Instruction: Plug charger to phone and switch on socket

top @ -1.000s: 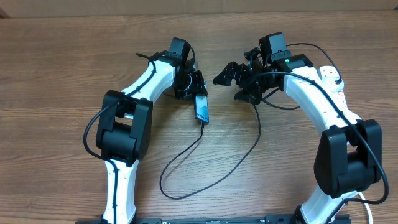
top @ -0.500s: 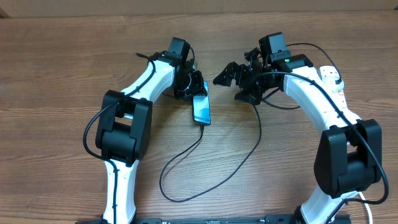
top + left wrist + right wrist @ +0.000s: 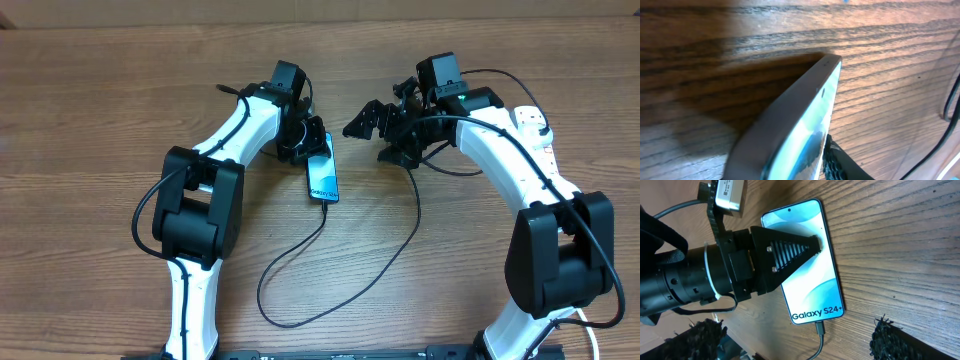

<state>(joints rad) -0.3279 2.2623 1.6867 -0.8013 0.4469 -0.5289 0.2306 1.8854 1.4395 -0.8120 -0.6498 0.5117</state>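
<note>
Right wrist view: the left pincer (image 3: pixel 807 247) is opening over the phone (image 3: pixel 812 292), flat on the table (image 3: pixel 900 255), with the charger (image 3: pixel 820 330) seated in its lower end. The right pincer (image 3: pixel 372 138) gapes empty. Risk — lifting or twisting the phone could tug the cable and unseat the connector.

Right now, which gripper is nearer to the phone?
Left. The left gripper reaches over the phone, onto its screen; the right gripper stands open, apart from it.

The overhead camera looks down on the table (image 3: pixel 80 100). The left wrist camera sits close to the phone (image 3: pixel 795 110), seeing it edge-on; the right wrist camera faces that same phone's screen from farther back.
</note>
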